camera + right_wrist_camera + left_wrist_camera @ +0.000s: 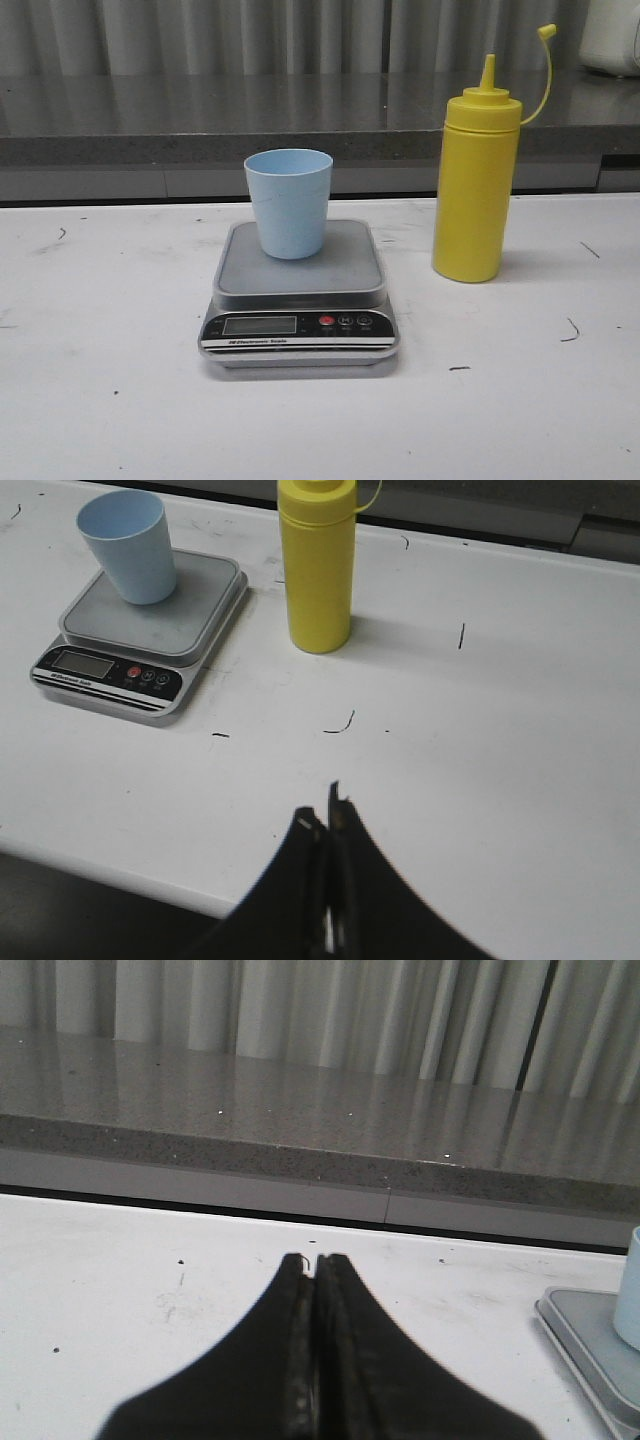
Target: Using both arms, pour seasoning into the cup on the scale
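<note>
One scale (300,300) sits on the white table (100,400), and it serves as the reference point here. One pale blue cup (289,203) stands upright on the scale's grey platform, toward the back edge and a little left of centre, mouth open and apparently empty; that position suits weighing whatever is poured in. One yellow seasoning bottle (476,185) stands upright on the table to the right of the scale, near it but not touching. Its nozzle is uncapped, the small cap (546,31) hanging off on its curved tether, so it looks ready for pouring.

The scale's display reads nothing legible from here.

Neither arm appears in the front view. The left gripper (316,1260) has its fingers pressed together and holds nothing; it hangs left of the scale, well clear. The right gripper (331,810) is likewise pressed together and empty, in front of the scale and to its right, apart from the bottle.

Judgement: pouring has not started. The bottle is untouched, and a gripper must spread before grasping it.
</note>
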Tool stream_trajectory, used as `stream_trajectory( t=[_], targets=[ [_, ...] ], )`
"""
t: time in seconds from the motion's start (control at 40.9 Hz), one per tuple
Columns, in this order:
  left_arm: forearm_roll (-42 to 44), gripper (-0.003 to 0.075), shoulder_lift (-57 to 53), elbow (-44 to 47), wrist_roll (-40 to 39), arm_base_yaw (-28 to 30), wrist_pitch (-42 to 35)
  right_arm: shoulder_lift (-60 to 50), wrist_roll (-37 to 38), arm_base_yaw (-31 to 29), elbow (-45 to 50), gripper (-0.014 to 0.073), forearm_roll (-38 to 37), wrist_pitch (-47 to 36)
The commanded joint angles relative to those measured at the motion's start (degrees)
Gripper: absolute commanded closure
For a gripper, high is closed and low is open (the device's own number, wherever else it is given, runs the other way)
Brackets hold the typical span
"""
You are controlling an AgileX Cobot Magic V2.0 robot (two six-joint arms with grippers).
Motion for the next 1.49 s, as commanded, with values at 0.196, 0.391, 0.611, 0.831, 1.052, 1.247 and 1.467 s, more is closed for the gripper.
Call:
stream_trajectory(
  t=[0.196,0.391,0.611,0.831,1.052,1.247,1.467],
  targets=[
    [-0.3,0.0740,-1.4,0.8,-0.2,-1.3,-5.2,0.8,-0.6,0.1,-1.5,0.0662,-1.1,-3.9],
    [-0.3,0.0740,-1.4,0.8,-0.2,-1.3,-5.2,0.8,-0.6,0.1,-1.5,0.0662,-1.1,-3.9],
    [-0.3,0.0740,-1.4,0.8,-0.2,-1.3,-5.2,0.8,-0.6,0.1,-1.5,0.0662,-1.1,-3.9],
    [-0.3,0.0740,-1.4,0.8,-0.2,-1.3,-5.2,0.8,-0.6,0.1,-1.5,0.0662,-1.1,-3.9],
    [-0.3,0.0740,-1.4,0.8,-0.2,-1.3,-5.2,0.3,-0.6,0.1,-1.0,0.0662,-1.3,-4.3],
    [-0.3,0.0740,-1.4,0.8,-0.2,-1.3,-5.2,-5.2,-0.6,-6.2,7.9,0.0660,-2.3,-17.5],
    [-0.3,0.0740,-1.4,0.8,-0.2,-1.3,-5.2,-12.2,-0.6,-14.6,23.9,0.0660,6.6,-35.1]
  ],
)
